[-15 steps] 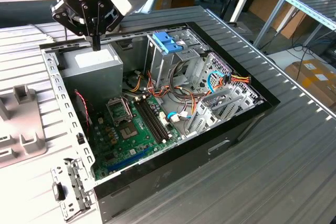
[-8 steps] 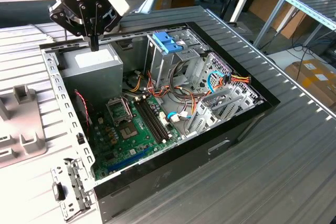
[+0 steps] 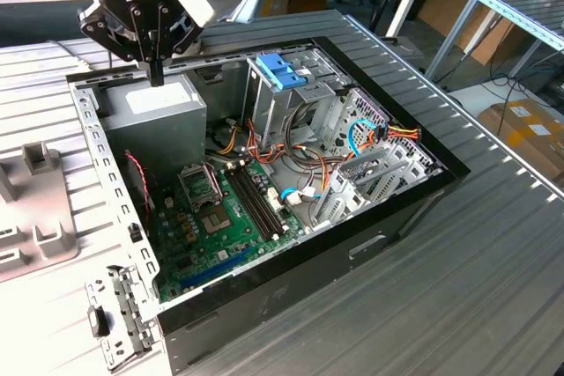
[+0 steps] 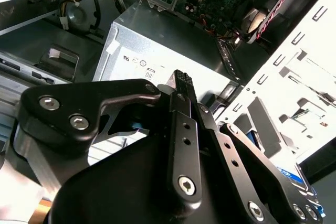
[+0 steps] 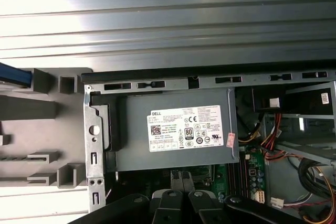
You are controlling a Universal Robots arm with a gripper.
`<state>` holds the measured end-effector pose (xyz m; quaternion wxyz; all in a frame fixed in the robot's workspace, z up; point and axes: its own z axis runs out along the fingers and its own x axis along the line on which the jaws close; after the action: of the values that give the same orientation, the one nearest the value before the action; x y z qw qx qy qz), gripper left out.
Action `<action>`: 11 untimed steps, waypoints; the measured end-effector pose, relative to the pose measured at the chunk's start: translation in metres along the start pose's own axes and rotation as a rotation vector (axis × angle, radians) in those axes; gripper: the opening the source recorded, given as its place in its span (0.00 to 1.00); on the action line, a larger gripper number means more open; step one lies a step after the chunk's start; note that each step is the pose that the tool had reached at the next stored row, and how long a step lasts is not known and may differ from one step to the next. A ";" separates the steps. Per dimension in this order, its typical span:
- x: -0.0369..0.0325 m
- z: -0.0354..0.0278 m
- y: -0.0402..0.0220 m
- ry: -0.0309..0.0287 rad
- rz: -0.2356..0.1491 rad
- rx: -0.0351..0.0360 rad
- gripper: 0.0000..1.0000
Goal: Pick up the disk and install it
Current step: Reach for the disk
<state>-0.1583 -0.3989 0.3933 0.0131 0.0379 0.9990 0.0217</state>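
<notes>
My black claw (image 3: 157, 75) hangs at the upper left of the exterior view, fingers pressed together with nothing in them, over the grey metal power box (image 3: 163, 112). I think the flat disk with a light-blue edge (image 5: 14, 74) sits at the far left of the first wrist view, on the grey plastic rack (image 5: 47, 111). Going down here would bang the box, and the silver case wall (image 3: 99, 160) stands in the way.

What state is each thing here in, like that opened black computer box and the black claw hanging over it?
Black metal computer case: lying flat, side panel off, insides exposed.
Black robot gripper: shut, holding nothing, above the power supply.
Grey metal power supply box: seated in the case's corner.
</notes>
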 end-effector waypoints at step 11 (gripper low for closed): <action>0.0042 -0.0001 -0.0003 0.0001 0.000 0.0000 0.11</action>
<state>-0.1625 -0.3989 0.3933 0.0130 0.0379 0.9990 0.0217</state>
